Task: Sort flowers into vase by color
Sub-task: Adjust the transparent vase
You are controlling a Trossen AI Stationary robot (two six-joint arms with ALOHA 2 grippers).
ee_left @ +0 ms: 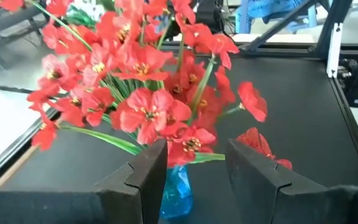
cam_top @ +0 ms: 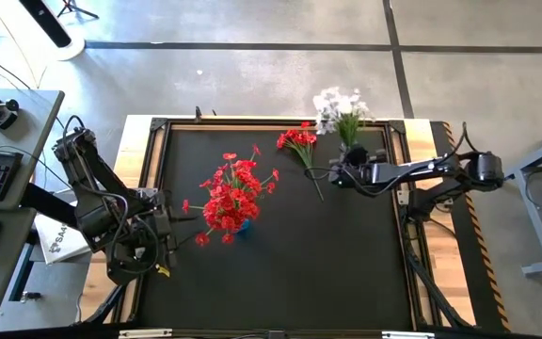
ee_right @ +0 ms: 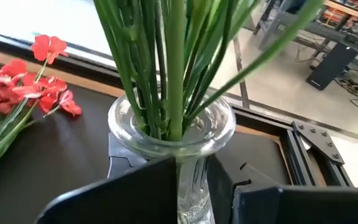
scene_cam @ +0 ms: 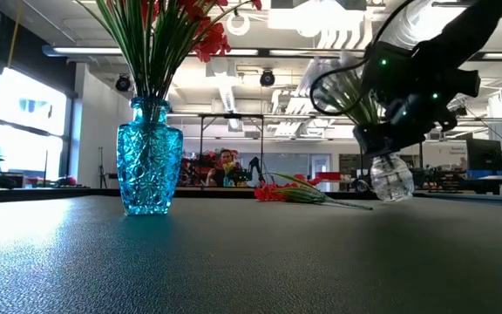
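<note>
Light, floppy red sprig lying on desk beside clear vase, best pinched mid-stem; right end effector clamped on vase neck, left end effector apart.

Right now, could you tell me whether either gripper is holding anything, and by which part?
The right gripper grips the clear glass vase of white flowers by its narrow neck, below the rim. The left gripper is open, holding nothing.

Two dark, matte six-joint arms with looping black cables; the right arm's wrist carries small green lights. Fingers are flat, black, angular blocks.
</note>
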